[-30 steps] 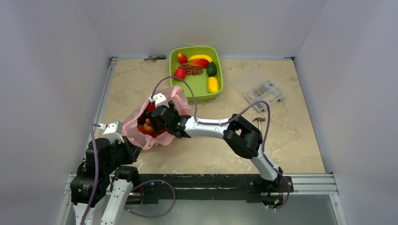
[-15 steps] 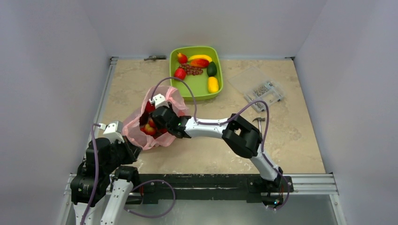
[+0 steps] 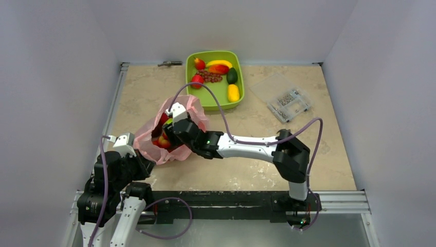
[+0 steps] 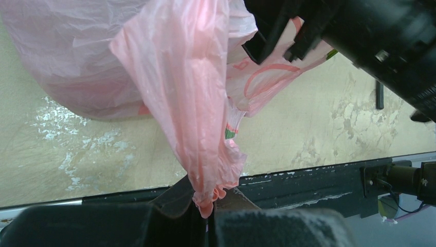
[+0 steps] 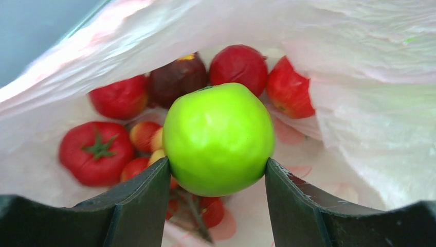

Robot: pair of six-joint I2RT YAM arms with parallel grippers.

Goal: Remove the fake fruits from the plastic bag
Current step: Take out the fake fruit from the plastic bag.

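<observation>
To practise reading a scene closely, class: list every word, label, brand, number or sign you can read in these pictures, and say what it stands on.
No text can be read in any view.
plastic bag: red curved printing and a small green-and-red mark, creased and partly hidden; not legible.
clear box: no label can be made out; its contents are too small to tell.

The bag (image 4: 180, 103) is made of thin pink plastic. It is crinkled and can be seen through a little. The apple (image 5: 218, 139) is smooth and shiny, and light is bounced off it. The red fruits (image 5: 97, 152) are made of glossy plastic too. The table (image 3: 154, 92) is matt and stone-like, with rough white scuffs. The tray (image 3: 218, 98) is made of smooth green plastic.
</observation>
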